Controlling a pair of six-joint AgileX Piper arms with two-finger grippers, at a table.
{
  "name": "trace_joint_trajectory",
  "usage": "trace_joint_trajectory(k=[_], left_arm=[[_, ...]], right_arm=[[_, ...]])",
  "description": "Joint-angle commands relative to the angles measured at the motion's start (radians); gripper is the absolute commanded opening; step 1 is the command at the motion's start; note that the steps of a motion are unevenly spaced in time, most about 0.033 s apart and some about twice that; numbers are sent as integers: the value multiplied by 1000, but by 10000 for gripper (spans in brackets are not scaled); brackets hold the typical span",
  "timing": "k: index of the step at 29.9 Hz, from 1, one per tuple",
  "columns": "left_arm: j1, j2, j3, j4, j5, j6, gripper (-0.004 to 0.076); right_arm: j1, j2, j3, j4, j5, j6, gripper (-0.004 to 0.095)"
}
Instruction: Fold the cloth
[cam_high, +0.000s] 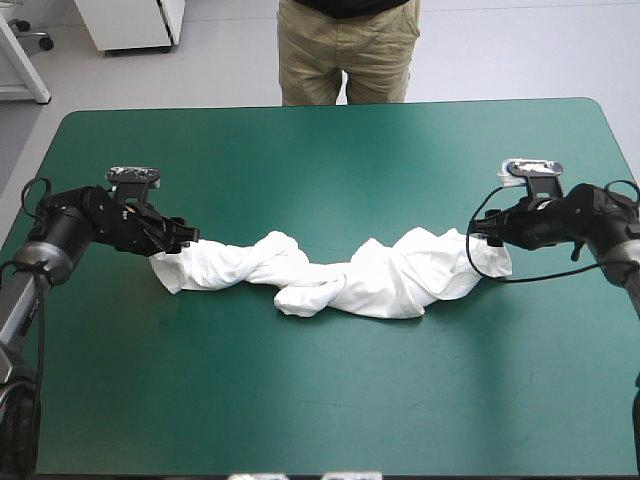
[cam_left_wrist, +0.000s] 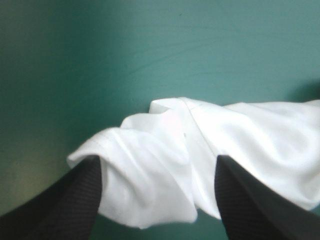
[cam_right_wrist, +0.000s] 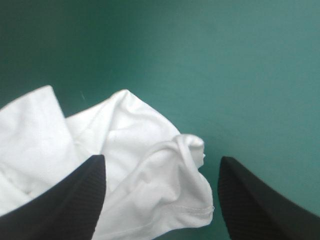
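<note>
T-shirt (cam_high: 330, 275) twisted into a rope across mid-table, running 9 to 3 o'clock over teal-green cover (cam_high: 320, 150). Left gripper (cam_high: 188, 238) at the 9 o'clock end, spread wide, cloth bunched between fingers (cam_left_wrist: 75, 200). Right gripper (cam_high: 482, 235) at the 3 o'clock end, likewise wide, hem in the gap.
</note>
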Motion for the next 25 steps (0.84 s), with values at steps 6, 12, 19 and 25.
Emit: trace_joint_trajectory(k=[6,12,19,25], left_arm=[[-2,-323,-26,-9,32,-8,480],[-2,-461,-26,63,171,-78,480],[-2,-484,82,166,246,-203,480],[0,-419,286,164,90,-258,480]], right_arm=[[-9,-348,-35,12,22,3,590],[-9,-523,-35,21,169,35,590],[-9,-656,-32,35,230,48,576],[-9,-637,-32,35,212,48,515]])
